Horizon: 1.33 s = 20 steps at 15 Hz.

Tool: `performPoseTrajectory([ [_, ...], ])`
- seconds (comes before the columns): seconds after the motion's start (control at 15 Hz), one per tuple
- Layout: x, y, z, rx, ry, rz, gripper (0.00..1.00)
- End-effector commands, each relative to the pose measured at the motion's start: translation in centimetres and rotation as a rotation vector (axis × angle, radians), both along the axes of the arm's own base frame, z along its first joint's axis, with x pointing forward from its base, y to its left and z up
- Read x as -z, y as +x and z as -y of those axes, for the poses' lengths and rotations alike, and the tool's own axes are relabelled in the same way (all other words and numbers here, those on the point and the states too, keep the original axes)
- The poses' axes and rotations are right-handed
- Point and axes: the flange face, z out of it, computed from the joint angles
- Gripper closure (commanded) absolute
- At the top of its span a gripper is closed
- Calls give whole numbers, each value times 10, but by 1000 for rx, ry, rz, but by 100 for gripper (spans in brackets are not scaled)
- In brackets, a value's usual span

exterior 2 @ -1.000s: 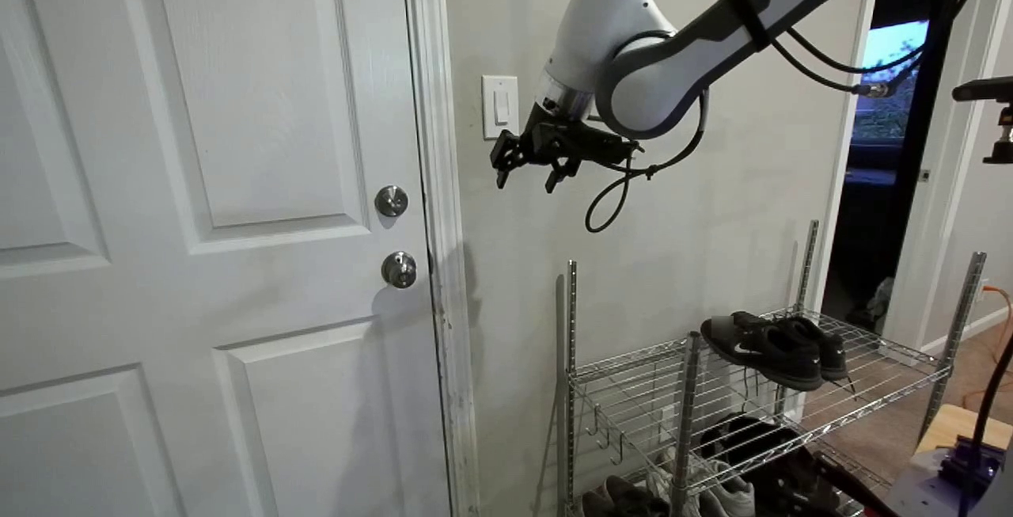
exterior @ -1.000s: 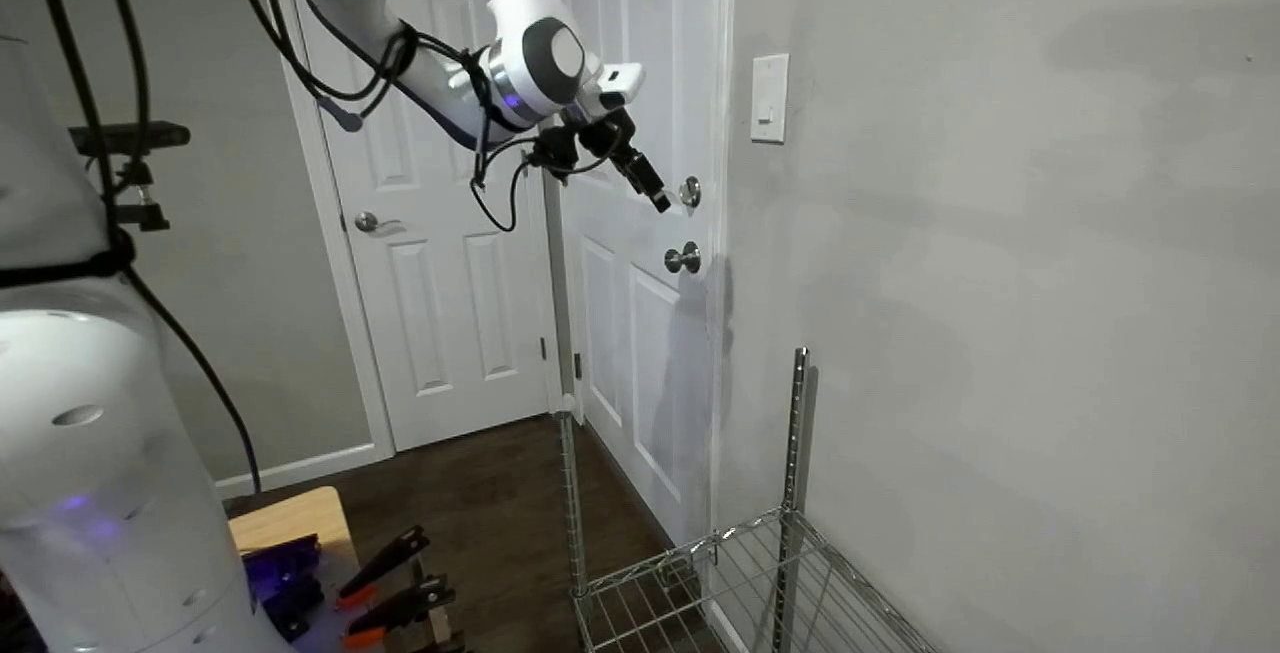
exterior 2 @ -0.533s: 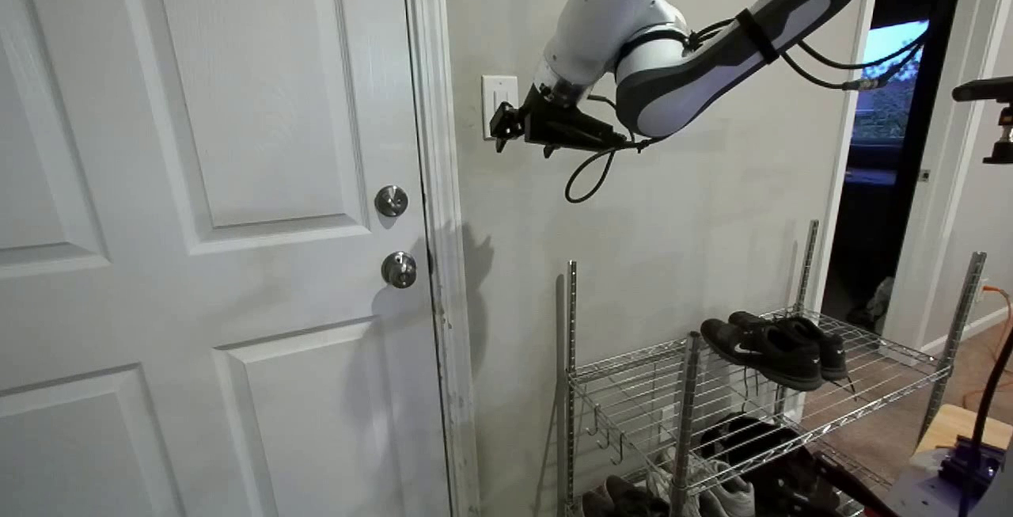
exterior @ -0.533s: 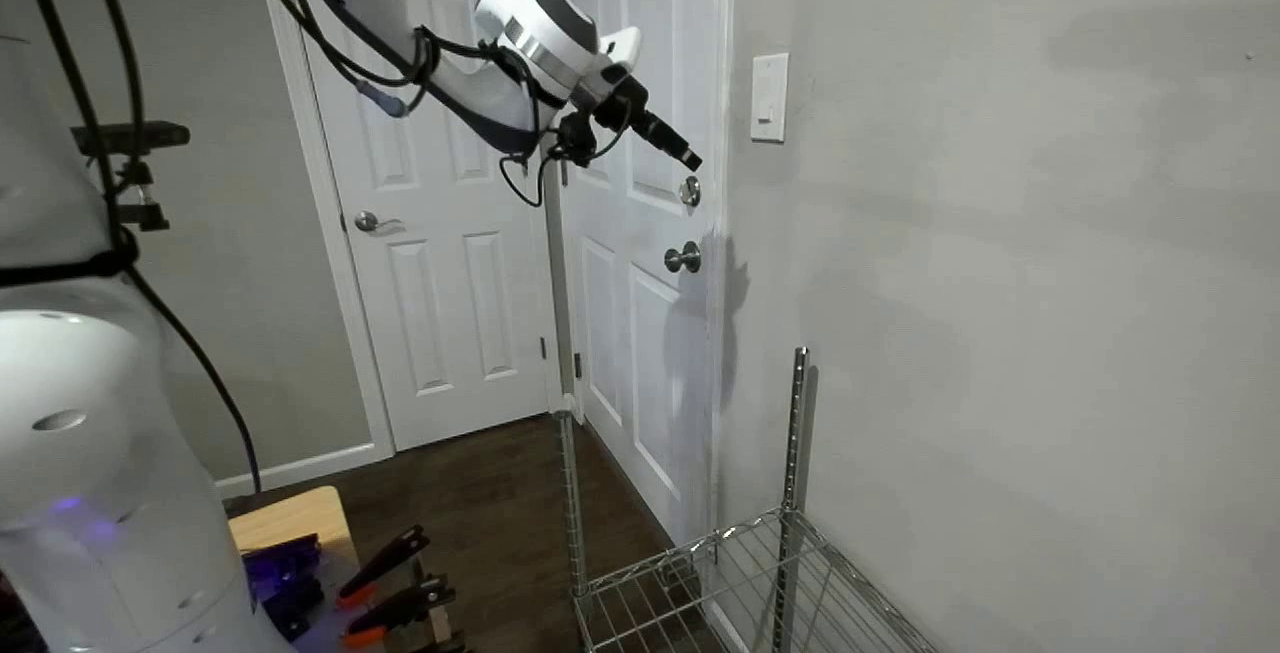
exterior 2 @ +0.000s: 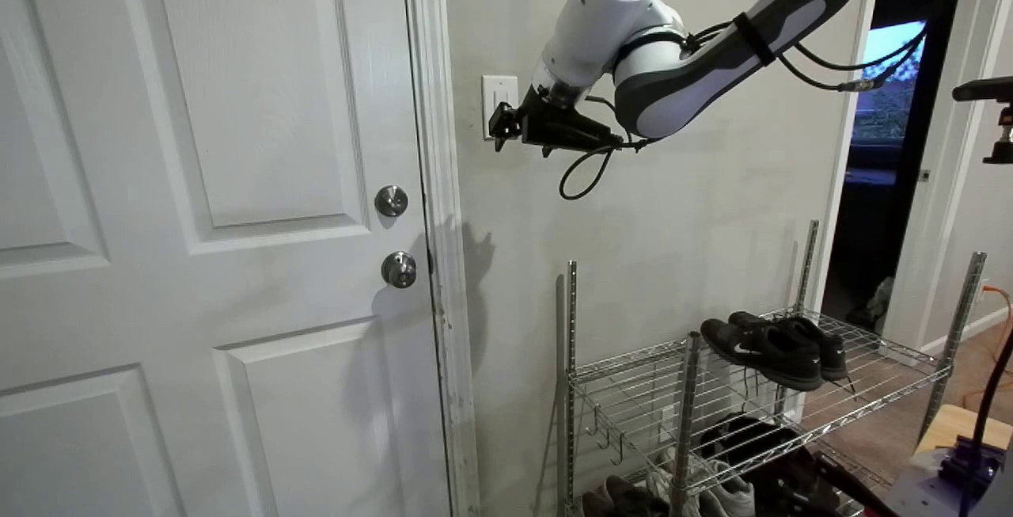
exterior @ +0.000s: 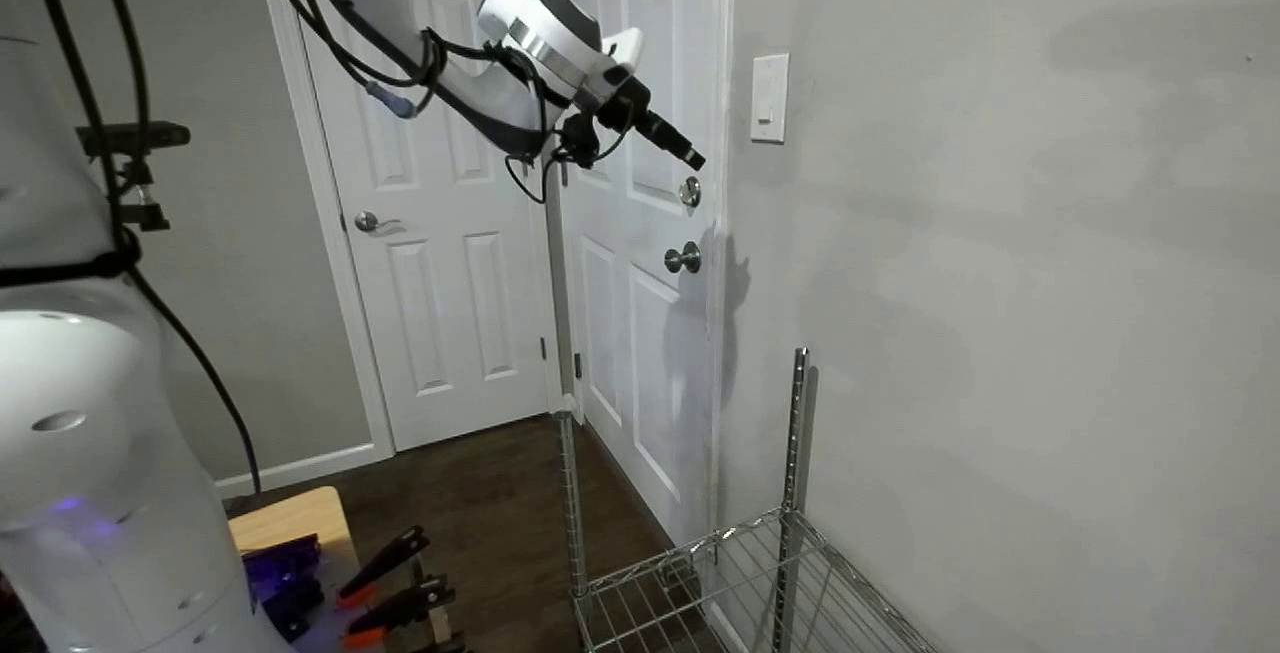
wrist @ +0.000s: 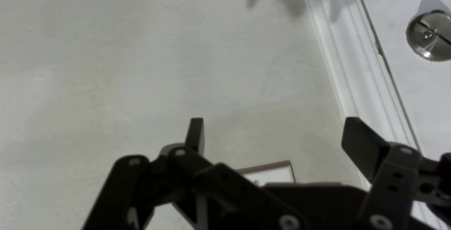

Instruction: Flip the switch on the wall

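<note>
There's the switch (exterior: 769, 98), a white plate upright on the pale wall (exterior: 1000, 253), just beside the frame (exterior 2: 438, 145) of the white door (exterior 2: 237, 129); which way its toggle (exterior: 765, 114) sits, I can't make out! My gripper (wrist: 274, 128): released, fingers (wrist: 364, 145) spread wide, wall showing between the tips, a corner of the plate peeking past it in the wrist view! In an exterior view my arm (exterior 2: 601, 30) stretches across and the gripper hides some of the plate's lower half, yet it stands apart from the wall, tilted downward! Over on the door, a metal lock (exterior 2: 391, 201) sits above the round knob (exterior 2: 399, 270)! Down below, a wire rack (exterior 2: 687, 414) by the wall, black shoes (exterior 2: 764, 351) resting on it
</note>
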Motion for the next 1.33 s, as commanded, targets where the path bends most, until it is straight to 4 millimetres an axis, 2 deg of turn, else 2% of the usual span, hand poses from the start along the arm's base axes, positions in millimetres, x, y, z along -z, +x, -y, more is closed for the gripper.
performPoseTrajectory([
  [0.0, -9, 2, -4, -13, -3, 51, 1],
  [0.07, -13, 3, -6, -17, -14, 71, 25],
  [0.2, -22, 5, -8, -16, -31, 114, 30],
  [0.53, -27, 13, -10, -6, -57, 160, 66],
  [0.87, -29, 26, -11, -9, -85, 201, 95],
  [1.07, -32, 39, -11, 6, -113, 238, 100],
  [1.27, -28, 52, -5, 48, -138, 238, 97],
])
